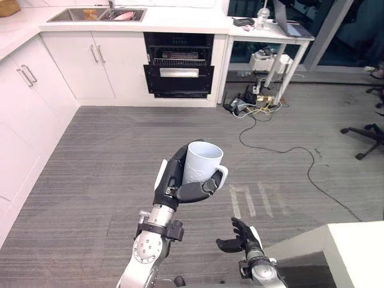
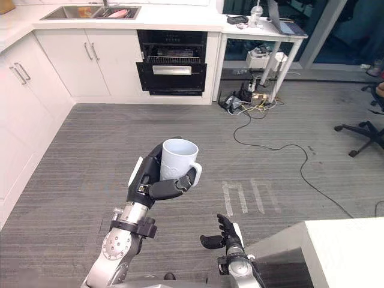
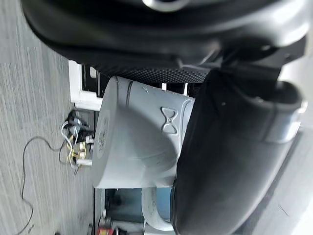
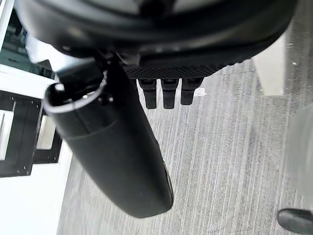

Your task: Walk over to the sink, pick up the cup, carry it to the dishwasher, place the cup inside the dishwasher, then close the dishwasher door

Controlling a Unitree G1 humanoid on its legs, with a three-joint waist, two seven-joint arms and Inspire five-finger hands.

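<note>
In the left eye view the left robot hand (image 1: 174,183) is raised over the grey floor (image 1: 90,156), its fingers and thumb curled round the upright white cup (image 1: 201,162), well apart from the dishwasher (image 1: 178,66). The right robot hand (image 1: 243,237) hangs low, loosely spread. The left wrist view shows the thumb (image 3: 230,156) pressed across the cup's side. The right wrist view shows a straight thumb (image 4: 112,156) and uncurled fingers (image 4: 168,93).

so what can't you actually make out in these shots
Bottom inside the cup: head views, hidden by its own wall.
Dishwasher racks: head views, too far and dark.
Things in the sink: head views, too small to name.
Cup's handle: left wrist view, partly behind the thumb of the left robot hand.
</note>
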